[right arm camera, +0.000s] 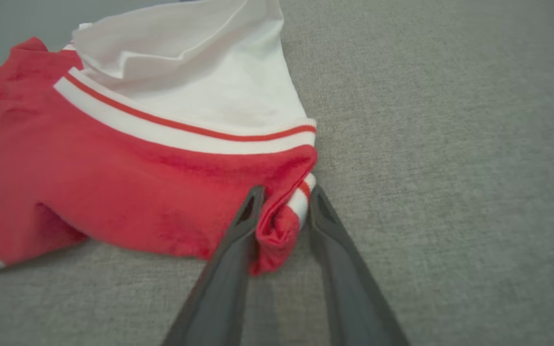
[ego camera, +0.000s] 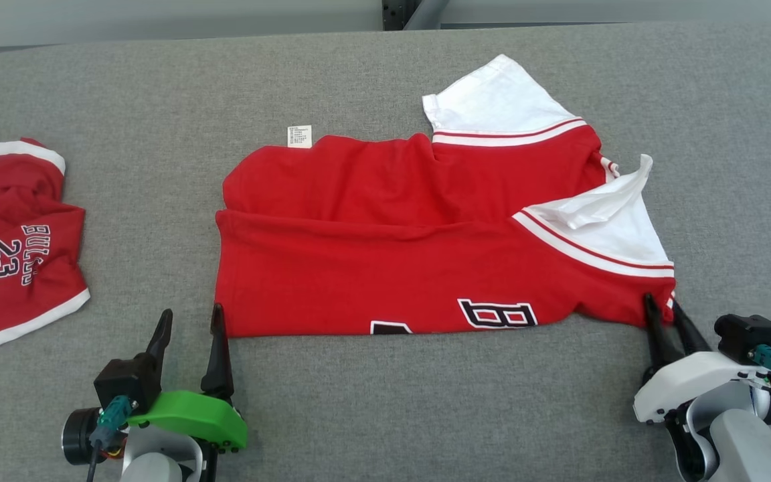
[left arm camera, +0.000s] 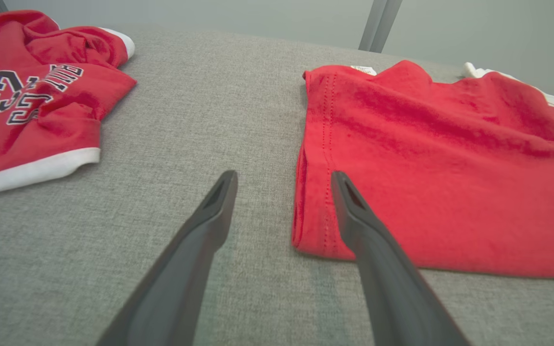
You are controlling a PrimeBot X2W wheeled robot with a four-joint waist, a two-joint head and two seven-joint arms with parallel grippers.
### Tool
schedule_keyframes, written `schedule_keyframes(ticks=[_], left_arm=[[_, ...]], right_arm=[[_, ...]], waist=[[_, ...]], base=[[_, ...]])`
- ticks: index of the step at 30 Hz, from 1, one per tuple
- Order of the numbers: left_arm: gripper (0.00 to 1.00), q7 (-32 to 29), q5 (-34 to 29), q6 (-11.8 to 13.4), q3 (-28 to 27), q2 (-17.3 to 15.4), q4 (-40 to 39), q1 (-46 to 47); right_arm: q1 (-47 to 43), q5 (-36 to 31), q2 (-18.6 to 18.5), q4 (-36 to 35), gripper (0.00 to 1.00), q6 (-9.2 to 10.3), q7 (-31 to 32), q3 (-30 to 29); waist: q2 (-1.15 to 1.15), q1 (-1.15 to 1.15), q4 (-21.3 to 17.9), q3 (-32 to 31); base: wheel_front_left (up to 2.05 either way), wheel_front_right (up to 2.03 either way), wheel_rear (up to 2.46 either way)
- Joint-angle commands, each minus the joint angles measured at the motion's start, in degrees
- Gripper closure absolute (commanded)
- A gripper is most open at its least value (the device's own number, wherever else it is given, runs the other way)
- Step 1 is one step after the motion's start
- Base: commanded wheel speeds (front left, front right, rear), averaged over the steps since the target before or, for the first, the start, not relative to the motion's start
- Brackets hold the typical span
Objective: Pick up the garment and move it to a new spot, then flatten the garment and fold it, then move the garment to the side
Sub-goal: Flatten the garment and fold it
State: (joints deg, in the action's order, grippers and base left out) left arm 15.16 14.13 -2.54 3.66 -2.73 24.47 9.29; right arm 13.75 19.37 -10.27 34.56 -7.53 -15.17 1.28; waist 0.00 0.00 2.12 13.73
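Garment (right arm camera: 113, 192) corner in R tool (right arm camera: 286, 194)

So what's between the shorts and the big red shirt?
Bare grey table lies between the shorts and the shirt, plain in the head and left wrist views. At the gap's near end stands the open left tool.

Grey cloth-covered table (ego camera: 385, 73)

Red shirt (ego camera: 385, 268) with white sleeves, red-and-white striped sleeve seams, black-and-white outlined lettering. Red shorts (ego camera: 11, 268) with white hem band, black-and-white "23" print. Grey woven tabletop (ego camera: 425, 415). Left gripper (ego camera: 192, 309) black-fingered, green shell; right gripper (ego camera: 662, 301) black-fingered, white shell.
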Motion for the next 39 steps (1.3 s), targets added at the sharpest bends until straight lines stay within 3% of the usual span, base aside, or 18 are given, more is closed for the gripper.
schedule_keyframes(ticks=[1,12,24,25,26,27,32,39], left_arm=[[0.00,-0.03,-0.19,-0.29,-0.34,-0.31,0.22,0.62],[0.00,-0.03,2.32,-0.94,-0.52,-0.30,3.96,1.76],[0.00,-0.13,6.04,-3.64,2.44,-0.21,9.46,4.30],[0.35,-0.15,6.10,-3.74,3.01,-0.20,9.77,4.24],[0.80,-0.19,6.26,-4.07,3.60,-0.20,10.12,4.19],[1.00,-0.20,6.41,-4.26,4.20,-0.05,10.36,4.15],[1.00,-0.20,7.18,-4.65,4.82,-0.14,10.35,2.54],[1.00,-0.05,6.49,-4.76,1.08,-0.33,8.58,-3.05]], right_arm=[[0.46,0.36,-0.37,0.33,1.00,0.09,0.05,0.44],[0.82,2.05,-2.10,-3.41,1.00,0.08,0.03,1.87],[1.71,3.09,-3.12,-5.81,1.00,0.08,0.03,3.71],[1.62,3.12,-3.18,-5.84,1.00,0.08,0.02,3.65],[1.53,3.11,-3.19,-5.84,1.00,0.08,0.03,3.56],[1.42,3.06,-3.17,-5.83,1.00,0.08,0.02,3.46],[-0.04,2.53,-2.41,-4.68,1.00,0.08,0.03,3.40],[-3.59,3.44,-1.73,-1.79,1.00,0.08,0.03,3.50]], waist=[[0.00,0.00,0.05,0.06],[0.00,0.00,-0.56,0.75],[0.00,0.00,-1.55,2.62],[0.00,0.00,-1.56,2.59],[0.00,0.00,-1.55,2.54],[0.00,0.00,-1.53,2.46],[0.00,0.00,-1.53,-0.24],[0.00,0.00,-2.65,-8.20]], base=[[0.00,0.00,0.00],[0.00,0.00,0.00],[0.00,0.00,0.00],[0.00,0.00,0.00],[0.00,0.00,0.00],[0.00,0.00,0.00],[0.00,0.00,0.00],[0.00,0.00,0.00]])
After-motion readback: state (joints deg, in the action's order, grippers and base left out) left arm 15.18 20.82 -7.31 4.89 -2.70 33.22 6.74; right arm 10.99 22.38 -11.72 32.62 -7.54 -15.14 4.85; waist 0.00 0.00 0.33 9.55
